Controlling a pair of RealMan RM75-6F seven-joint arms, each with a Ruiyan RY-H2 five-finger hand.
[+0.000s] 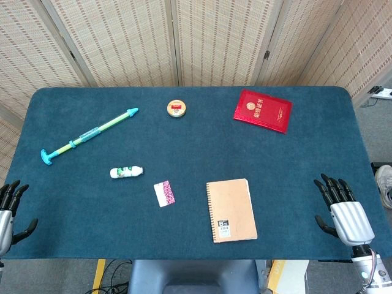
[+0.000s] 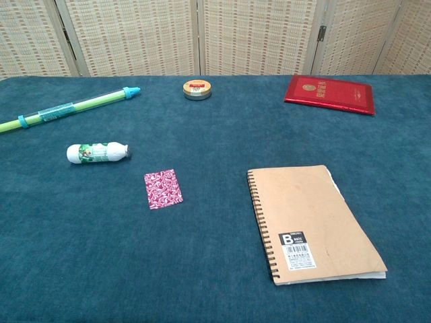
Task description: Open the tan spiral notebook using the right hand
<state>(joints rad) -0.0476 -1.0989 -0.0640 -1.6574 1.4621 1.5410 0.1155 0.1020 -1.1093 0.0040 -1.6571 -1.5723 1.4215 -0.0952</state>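
The tan spiral notebook (image 1: 231,210) lies closed at lower centre; the right hand (image 1: 343,212) waits at the lower right edge, fingers spread, holding nothing; opening remains undone.

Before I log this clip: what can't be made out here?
- Left hand: head view's left edge cuts it off.
- Both hands: outside the chest view; right hand shows only in head view.
- Tan spiral notebook label print: too small in both views.
- Syringe toy: chest view's left edge crops its handle.

On the blue table (image 1: 294,171): red booklet (image 1: 263,110) at one o'clock, round tin (image 1: 176,109) at twelve, green-blue syringe toy (image 1: 89,135) at ten, white bottle (image 1: 126,173) and patterned card (image 1: 164,193) at eight.
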